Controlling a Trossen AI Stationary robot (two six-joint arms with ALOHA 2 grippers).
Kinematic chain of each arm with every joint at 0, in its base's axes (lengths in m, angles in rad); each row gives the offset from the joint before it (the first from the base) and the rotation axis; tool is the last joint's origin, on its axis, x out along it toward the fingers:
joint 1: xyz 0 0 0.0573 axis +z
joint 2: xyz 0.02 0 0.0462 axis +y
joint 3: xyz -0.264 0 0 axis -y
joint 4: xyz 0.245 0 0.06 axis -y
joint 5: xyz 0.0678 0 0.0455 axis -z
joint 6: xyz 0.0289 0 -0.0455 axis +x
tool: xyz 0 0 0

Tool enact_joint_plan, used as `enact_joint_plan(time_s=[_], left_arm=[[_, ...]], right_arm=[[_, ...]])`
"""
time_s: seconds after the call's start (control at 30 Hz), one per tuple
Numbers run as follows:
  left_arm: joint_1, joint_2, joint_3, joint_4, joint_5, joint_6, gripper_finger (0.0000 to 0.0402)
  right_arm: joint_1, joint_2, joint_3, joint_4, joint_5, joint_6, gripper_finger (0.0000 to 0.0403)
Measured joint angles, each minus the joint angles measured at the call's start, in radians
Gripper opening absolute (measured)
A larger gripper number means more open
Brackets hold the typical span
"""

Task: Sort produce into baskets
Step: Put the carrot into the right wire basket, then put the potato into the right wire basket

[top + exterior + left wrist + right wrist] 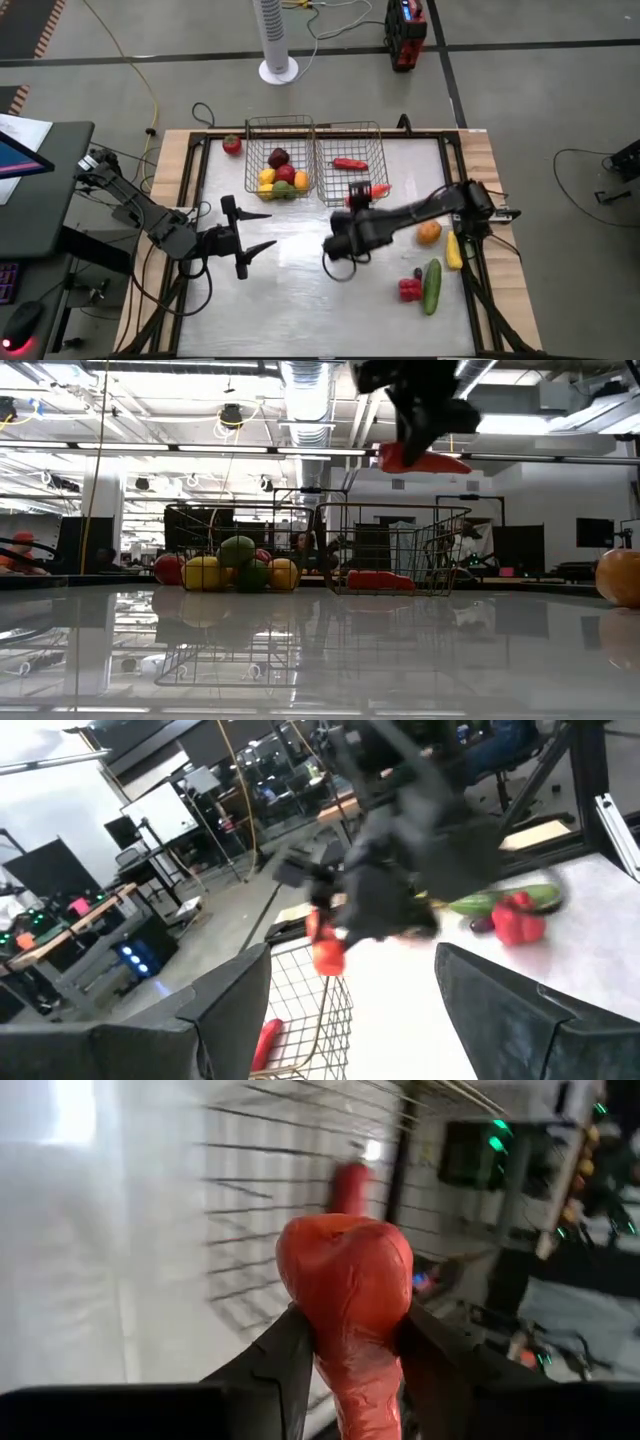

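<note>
My right gripper (362, 193) is shut on a red-orange, carrot-like piece (378, 190), held in the air just short of the near rim of the right wire basket (383, 150). That basket holds a red chili (350, 163). The left wire basket (248, 160) holds several round fruits: red, yellow, green and orange. My left gripper (262, 231) is open and empty over the table, to the left of the centre. An orange (429, 233), a yellow piece (453, 250), a cucumber (432, 285) and a red piece (409, 290) lie on the table at the right. My right gripper pinches the thick end of the red-orange piece (345, 1310) between its two fingers (285, 1355). In the low view the gripper comes at it from above. The piece (425, 461) is lifted clear, roughly level, and higher than the basket's rim.
A red apple (232, 145) lies outside the left basket by the table's far left corner. A small dark piece (418, 272) lies by the cucumber. Bare table lies between the two arms and toward the near edge.
</note>
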Motion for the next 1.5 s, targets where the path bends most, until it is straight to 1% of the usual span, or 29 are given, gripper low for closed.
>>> enact_joint_plan(time_s=[0.23,0.33,0.43,0.5,0.6,0.7,0.83,0.9,0.97,1.07,1.1,1.2,1.33,1.4,1.5], left_arm=[[0.013,0.0,0.0,-0.001,-0.004,-0.001,0.027],[0.024,0.0,0.0,0.0,-0.004,-0.005,0.027],[0.029,0.0,0.0,-0.007,-0.004,-0.016,0.027],[0.029,0.0,0.0,-0.013,-0.004,-0.017,0.027],[0.029,0.0,0.0,-0.025,-0.004,-0.021,0.027],[0.029,0.0,0.0,-0.037,-0.004,-0.027,0.027],[0.029,0.0,0.0,-0.039,-0.005,-0.027,0.027],[0.029,0.0,0.0,-0.04,-0.006,-0.03,0.027],[0.029,0.0,0.0,-0.045,-0.005,-0.048,0.027],[0.029,0.0,0.0,-0.063,-0.004,-0.078,0.027],[0.029,0.0,0.0,-0.067,-0.004,-0.088,0.027],[0.029,0.0,0.0,-0.07,-0.003,-0.098,0.027],[0.029,0.0,0.0,-0.072,-0.001,-0.128,0.027],[0.029,0.0,0.0,-0.076,-0.001,-0.134,0.027],[0.029,0.0,0.0,-0.08,-0.001,-0.136,0.027]], right_arm=[[-0.159,-0.023,0.011,0.072,0.023,-0.02,0.0186],[-0.218,-0.02,0.01,0.085,-0.008,-0.053,0.0217],[-0.263,-0.022,0.01,0.124,-0.071,-0.079,0.0256],[-0.276,-0.02,0.01,0.109,-0.106,-0.083,0.0278],[-0.262,-0.021,0.01,0.026,-0.111,-0.041,0.03],[-0.219,-0.021,0.01,-0.019,-0.131,0.012,0.0305],[-0.134,-0.056,0.011,-0.005,-0.316,0.043,0.0305],[-0.092,-0.075,-0.005,-0.016,-0.345,0.087,0.0305],[-0.064,-0.116,-0.055,-0.013,-0.353,0.128,0.0305],[-0.049,-0.219,-0.158,-0.014,-0.426,0.224,0.0305],[-0.045,-0.26,-0.203,-0.011,-0.443,0.255,0.0305],[-0.029,-0.376,-0.353,0.033,-0.448,0.371,0.0305],[-0.027,-0.515,-0.559,0.118,-0.502,0.518,0.0307],[-0.028,-0.559,-0.657,0.167,-0.514,0.555,0.031],[-0.032,-0.591,-0.773,0.204,-0.55,0.568,0.0321]])
